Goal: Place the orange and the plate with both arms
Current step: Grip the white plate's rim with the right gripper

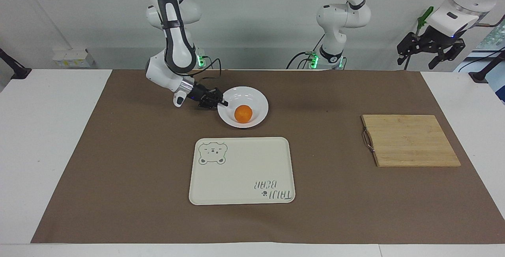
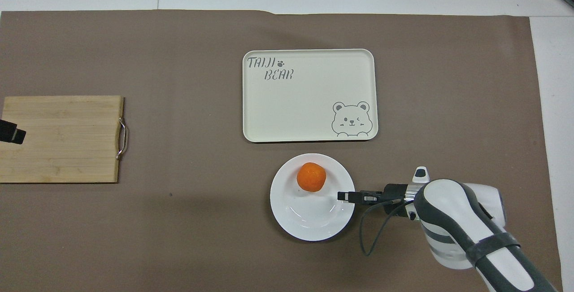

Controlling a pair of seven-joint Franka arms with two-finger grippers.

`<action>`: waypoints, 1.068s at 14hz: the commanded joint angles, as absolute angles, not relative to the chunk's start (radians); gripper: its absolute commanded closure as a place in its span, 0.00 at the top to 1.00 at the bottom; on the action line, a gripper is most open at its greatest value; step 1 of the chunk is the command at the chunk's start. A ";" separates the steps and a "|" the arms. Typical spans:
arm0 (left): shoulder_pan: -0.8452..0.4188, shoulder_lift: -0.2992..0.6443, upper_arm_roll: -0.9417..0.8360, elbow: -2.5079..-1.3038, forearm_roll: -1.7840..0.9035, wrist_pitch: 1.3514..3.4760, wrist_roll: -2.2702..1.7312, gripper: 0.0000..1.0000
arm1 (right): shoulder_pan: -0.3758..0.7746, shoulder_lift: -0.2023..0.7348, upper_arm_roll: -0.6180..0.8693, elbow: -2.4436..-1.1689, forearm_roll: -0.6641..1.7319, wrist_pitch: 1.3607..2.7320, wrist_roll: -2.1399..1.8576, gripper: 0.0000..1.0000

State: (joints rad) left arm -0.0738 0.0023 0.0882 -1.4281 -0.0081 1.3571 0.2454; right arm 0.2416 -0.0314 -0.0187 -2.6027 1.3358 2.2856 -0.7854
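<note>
**Right pincer on the plate's rim, orange riding inside**

The right pincer (image 1: 221,102) reaches in low and at a slant and is closing on the rim of the plate (image 1: 258,100) at the side toward the right arm's end of the counter (image 1: 130,162). An edge hold of that kind lets the arm carry dish and fruit together, and it looks as if the plate is being taken up for a move. The orange (image 1: 243,113) lies in the plate's hollow, on the part nearest the tray (image 1: 240,170), apart from the fingers; a tilt could set it rolling toward the rim.

The tray, with its bear drawing, lies just farther from the robots than the plate, a narrow strip of brown mat between them. Its flat bed is bare and seems the likely resting place. The plate would have to clear the tray's raised edge.

The left pincer (image 1: 430,49) waits with fingers apart, high above the counter at the left arm's end, over the wooden board (image 1: 410,140), well apart from the tray.
</note>
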 commanded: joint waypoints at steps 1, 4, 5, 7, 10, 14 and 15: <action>-0.069 -0.014 0.087 -1.437 -0.014 1.350 0.241 1.00 | 0.242 -0.040 -0.018 -2.614 1.373 2.298 -0.833 0.11; -0.069 -0.014 0.087 -1.437 -0.014 1.350 0.241 1.00 | 0.242 -0.037 -0.018 -2.612 1.371 2.298 -0.838 0.07; -0.069 -0.014 0.087 -1.437 -0.014 1.350 0.241 1.00 | 0.242 -0.037 -0.018 -2.612 1.371 2.298 -0.848 0.03; -0.069 -0.014 0.087 -1.437 -0.014 1.350 0.241 1.00 | 0.242 -0.037 -0.018 -2.612 1.371 2.298 -0.861 0.00; -0.069 -0.014 0.087 -1.437 -0.014 1.350 0.241 1.00 | 0.236 -0.029 -0.018 -2.600 1.371 2.292 -0.874 0.00; -0.069 -0.014 0.087 -1.437 -0.014 1.350 0.241 1.00 | 0.219 -0.025 -0.018 -2.579 1.373 2.250 -0.877 0.00; -0.069 -0.014 0.087 -1.437 -0.014 1.350 0.241 1.00 | 0.213 -0.025 -0.018 -2.570 1.373 2.244 -0.876 0.00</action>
State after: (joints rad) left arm -0.0738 0.0023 0.0882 -1.4281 -0.0081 1.3571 0.2454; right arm 0.2368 -0.0332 -0.0210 -2.5918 1.3392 2.2685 -0.8331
